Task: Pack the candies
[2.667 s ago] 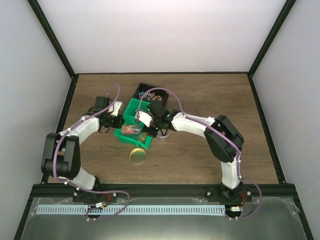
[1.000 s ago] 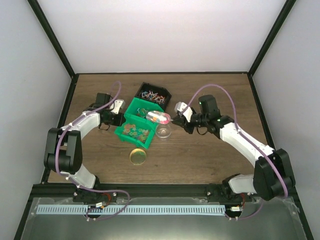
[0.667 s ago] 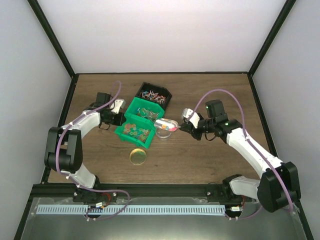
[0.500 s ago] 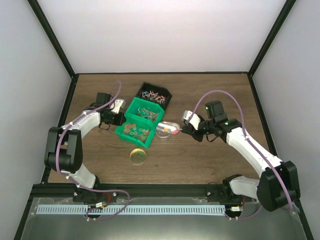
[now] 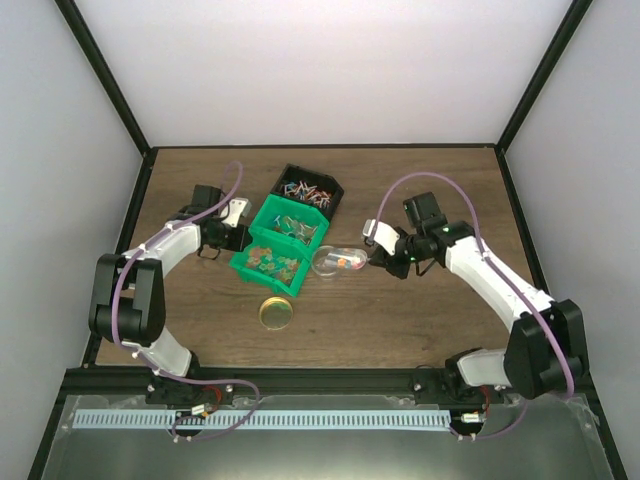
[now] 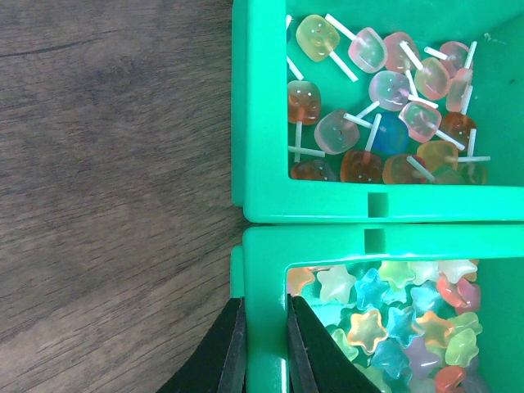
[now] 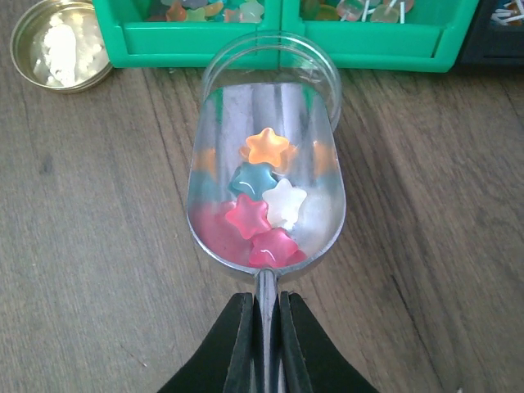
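My right gripper (image 7: 264,299) (image 5: 378,257) is shut on the handle of a silver metal scoop (image 7: 323,192) (image 5: 352,262). Several star-shaped candies (image 7: 266,209) in pink, white, blue and orange lie in its bowl. The scoop's tip reaches over the mouth of a clear jar (image 7: 270,37) (image 5: 322,264). My left gripper (image 6: 264,303) (image 5: 237,243) is shut on the left wall of the green bin (image 6: 262,246) (image 5: 262,237). More star candies (image 6: 393,319) fill that bin's near compartment, and lollipop-like sweets (image 6: 385,90) fill the far one.
A round gold lid (image 5: 276,313) (image 7: 61,45) lies on the wood in front of the green bin. A black bin (image 5: 308,188) of mixed wrapped sweets sits behind the green bin. The jar stands right against the green bin's right side.
The right arm has carried the loaded scoop from above the green bin up and to the right, so its tip now sits over the jar. The left arm has not moved.
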Controlling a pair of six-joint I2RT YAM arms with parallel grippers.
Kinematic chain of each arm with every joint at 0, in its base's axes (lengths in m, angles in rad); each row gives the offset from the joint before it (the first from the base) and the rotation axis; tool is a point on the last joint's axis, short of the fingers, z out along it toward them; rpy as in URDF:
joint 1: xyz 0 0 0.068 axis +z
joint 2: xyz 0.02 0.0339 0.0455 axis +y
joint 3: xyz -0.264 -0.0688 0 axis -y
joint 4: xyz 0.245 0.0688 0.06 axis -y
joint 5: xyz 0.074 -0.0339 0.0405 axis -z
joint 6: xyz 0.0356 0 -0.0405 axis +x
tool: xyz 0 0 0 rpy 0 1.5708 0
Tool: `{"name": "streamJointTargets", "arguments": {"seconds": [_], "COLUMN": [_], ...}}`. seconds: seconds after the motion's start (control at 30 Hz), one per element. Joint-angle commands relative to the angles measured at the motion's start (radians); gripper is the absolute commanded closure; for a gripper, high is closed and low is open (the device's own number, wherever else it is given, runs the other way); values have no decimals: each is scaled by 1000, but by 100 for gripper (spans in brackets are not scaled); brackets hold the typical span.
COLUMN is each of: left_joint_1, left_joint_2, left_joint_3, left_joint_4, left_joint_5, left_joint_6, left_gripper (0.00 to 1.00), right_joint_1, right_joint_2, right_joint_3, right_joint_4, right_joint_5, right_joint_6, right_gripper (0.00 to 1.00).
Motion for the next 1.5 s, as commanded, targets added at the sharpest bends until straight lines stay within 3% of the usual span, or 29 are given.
{"name": "streamJointTargets", "arguments": {"seconds": [0.0, 0.6, 1.47], "left_joint_1": [-1, -1, -1], "left_joint_2": [9, 24, 32], "left_joint_3": [21, 24, 22], "left_joint_4": [1, 4, 13], "left_joint_5": [26, 27, 32], "left_joint_6": [5, 5, -5], "left_gripper": [95, 95, 95], "right_joint_1": [-6, -1, 45], "right_joint_2": [39, 98, 131], "right_joint_3": [100, 224, 340], "right_joint_4": [-73, -222, -321], "right_joint_5": [53, 92, 139], "right_joint_6": [-31, -165, -155], "right_gripper": [99, 99, 99]}}
